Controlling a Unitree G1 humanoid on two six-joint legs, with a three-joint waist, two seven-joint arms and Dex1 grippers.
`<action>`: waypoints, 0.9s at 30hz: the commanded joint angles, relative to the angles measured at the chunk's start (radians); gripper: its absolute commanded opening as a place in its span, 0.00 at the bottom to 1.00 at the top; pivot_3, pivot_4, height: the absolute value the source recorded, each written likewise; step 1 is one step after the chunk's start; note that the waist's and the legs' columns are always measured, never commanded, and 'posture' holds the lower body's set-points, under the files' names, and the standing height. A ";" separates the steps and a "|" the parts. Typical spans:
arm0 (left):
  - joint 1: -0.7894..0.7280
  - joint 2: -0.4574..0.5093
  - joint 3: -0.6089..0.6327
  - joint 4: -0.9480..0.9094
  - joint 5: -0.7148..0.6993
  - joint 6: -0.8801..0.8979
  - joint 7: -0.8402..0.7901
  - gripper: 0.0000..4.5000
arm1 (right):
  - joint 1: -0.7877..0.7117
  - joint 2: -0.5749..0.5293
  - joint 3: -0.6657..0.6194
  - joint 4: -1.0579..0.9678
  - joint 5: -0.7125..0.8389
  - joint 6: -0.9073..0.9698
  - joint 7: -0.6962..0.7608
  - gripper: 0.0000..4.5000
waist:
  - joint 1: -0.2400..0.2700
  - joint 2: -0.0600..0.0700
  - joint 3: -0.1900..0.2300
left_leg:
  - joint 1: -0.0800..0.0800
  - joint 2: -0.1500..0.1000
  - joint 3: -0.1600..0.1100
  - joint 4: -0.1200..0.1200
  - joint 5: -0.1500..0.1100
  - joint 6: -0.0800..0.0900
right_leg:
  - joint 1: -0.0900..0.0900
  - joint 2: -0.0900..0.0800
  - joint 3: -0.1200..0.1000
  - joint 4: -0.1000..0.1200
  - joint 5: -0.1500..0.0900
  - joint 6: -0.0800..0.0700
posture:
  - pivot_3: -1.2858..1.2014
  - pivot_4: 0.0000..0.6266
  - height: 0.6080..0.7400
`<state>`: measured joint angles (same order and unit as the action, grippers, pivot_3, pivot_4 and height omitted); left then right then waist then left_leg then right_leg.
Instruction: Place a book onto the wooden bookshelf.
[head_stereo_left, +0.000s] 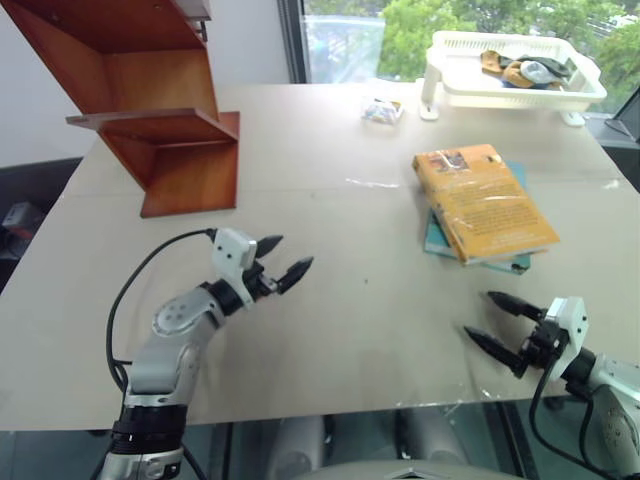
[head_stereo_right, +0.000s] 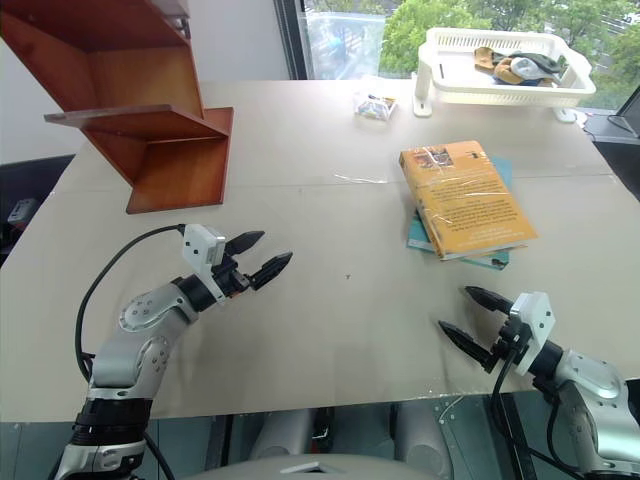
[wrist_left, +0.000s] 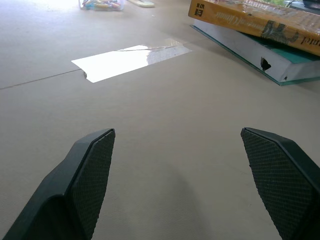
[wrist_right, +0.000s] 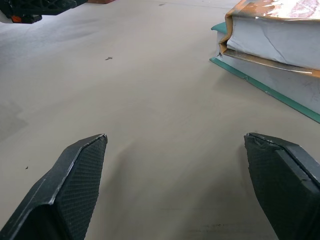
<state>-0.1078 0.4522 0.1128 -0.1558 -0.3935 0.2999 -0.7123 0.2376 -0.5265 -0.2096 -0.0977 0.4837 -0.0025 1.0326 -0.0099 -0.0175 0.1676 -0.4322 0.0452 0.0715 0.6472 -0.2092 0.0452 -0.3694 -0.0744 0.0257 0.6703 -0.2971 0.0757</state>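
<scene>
Left claw (head_stereo_left: 281, 257) apart, right claw (head_stereo_left: 492, 322) apart, book (head_stereo_left: 484, 200) on teal book (head_stereo_left: 436, 237), spine lettering unreadable

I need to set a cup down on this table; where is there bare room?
Bare: the table between the left hand, the right hand and the book. Crowded: the far edge, with the wooden bookshelf and white basket.
</scene>
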 joint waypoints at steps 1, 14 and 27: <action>0.004 0.020 0.009 -0.048 -0.017 0.003 -0.014 0.94 | 0.004 -0.001 -0.010 0.002 0.006 -0.024 0.010 1.00 | 0.000 0.000 0.000 | 0.000 0.000 0.000 0.000 0.000 0.000 | 0.000 0.000 0.000 0.000 0.000 0.000 | 0.52 0.24 1.00; -0.001 0.018 0.000 -0.024 -0.006 -0.025 -0.028 0.94 | -0.024 -0.012 -0.016 0.082 0.007 -0.064 0.049 1.00 | 0.000 0.000 0.000 | 0.000 0.000 0.000 0.000 0.000 0.000 | 0.000 0.000 0.000 0.000 0.000 0.000 | 0.52 0.24 1.00; 0.012 0.023 0.000 -0.031 -0.003 -0.035 -0.033 0.94 | -0.046 -0.029 -0.047 0.140 0.006 -0.083 0.061 1.00 | 0.000 0.000 0.000 | 0.000 0.000 0.000 0.000 0.000 0.000 | 0.000 0.000 0.000 0.000 0.000 0.000 | 0.52 0.24 1.00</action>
<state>-0.0995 0.4672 0.1082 -0.1570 -0.3936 0.2849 -0.7389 0.1968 -0.5388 -0.2148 0.0316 0.4798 -0.0679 1.0905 -0.0101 -0.0176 0.1676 -0.4321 0.0450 0.0717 0.6473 -0.2092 0.0453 -0.3692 -0.0743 0.0257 0.6703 -0.2971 0.0758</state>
